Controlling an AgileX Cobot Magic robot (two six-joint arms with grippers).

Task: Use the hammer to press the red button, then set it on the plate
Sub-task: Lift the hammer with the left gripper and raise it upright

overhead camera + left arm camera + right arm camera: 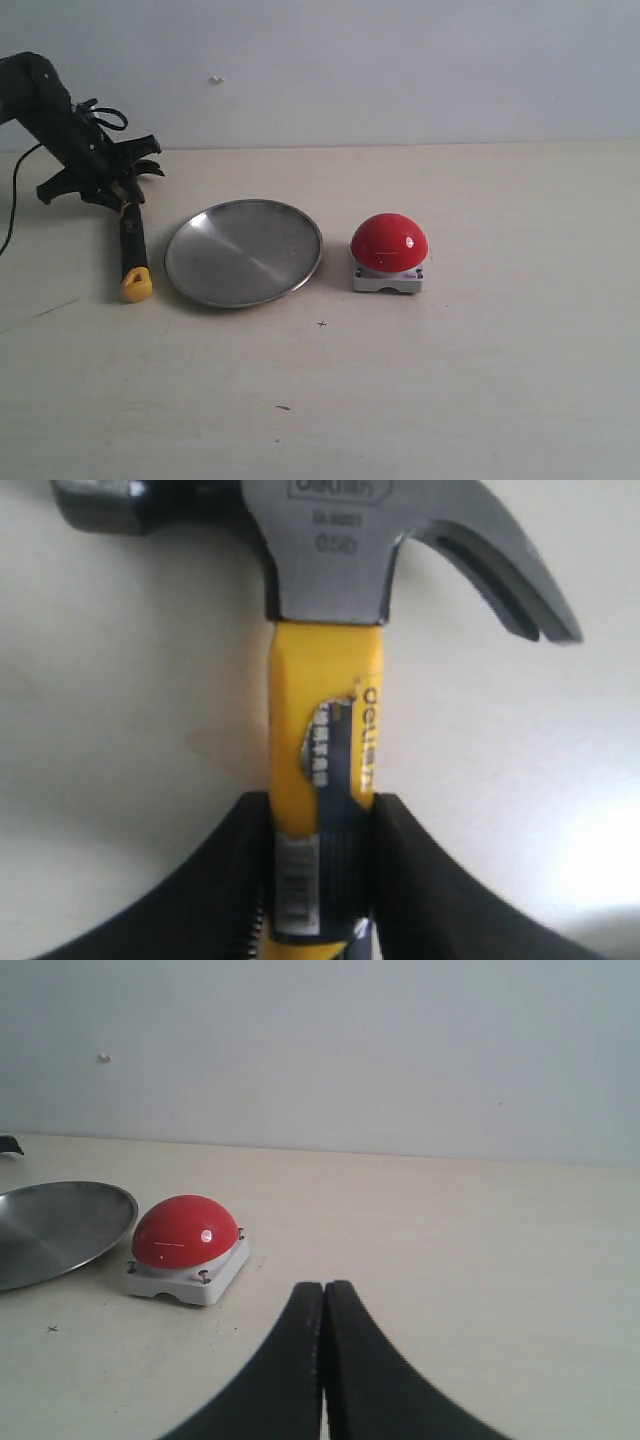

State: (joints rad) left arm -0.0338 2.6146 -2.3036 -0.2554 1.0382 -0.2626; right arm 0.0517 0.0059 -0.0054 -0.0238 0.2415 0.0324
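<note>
In the exterior view the left gripper (pixel 115 185) is hiding most of the head of the hammer (pixel 131 245). Only the claw and the black-and-yellow handle are showing, with the handle's yellow looped tip pointing toward the camera, just left of the plate (pixel 243 252).

In the left wrist view the left gripper (pixel 322 805) is clamping the handle partway down, a black finger pressing on each side. The hammer (pixel 325 710) is running out of the frame at the top, which is cutting through the stamped brand name and leaving it unreadable. The digits beneath are looking like "050". "deli" is running along the yellow grip beside a torn label whose small print is too blurred to read.

The plate is lying bare on the counter (pixel 480 380). The red button (pixel 389 242) is sitting just right of it, apart from the rim.

The right gripper (pixel 323 1295) is showing only in its own wrist view, with its fingers pressing together and gripping nothing. That view is cropping the plate (pixel 60 1225), and the red button (pixel 186 1232) is sitting beside it.
</note>
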